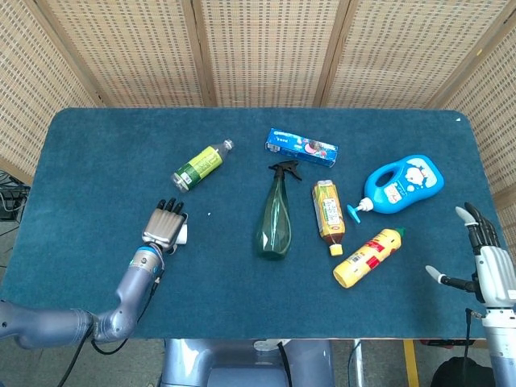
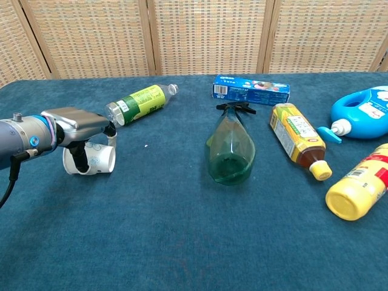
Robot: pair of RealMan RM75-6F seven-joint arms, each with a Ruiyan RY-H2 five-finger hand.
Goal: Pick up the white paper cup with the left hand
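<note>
Left hand [image 2: 76,124] at mid-left of frame sits right over the smooth white paper cup [image 2: 97,160] lying sideways on blue felt, fingers wrapped around it in a grasp.

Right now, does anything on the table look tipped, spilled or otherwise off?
No spill or damage shows. The white paper cup lies on its side under the left hand, and the bottles, including the green spray bottle, also lie flat.

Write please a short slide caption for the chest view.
Left hand closing over the lying white paper cup beside a green-labelled bottle.
</note>
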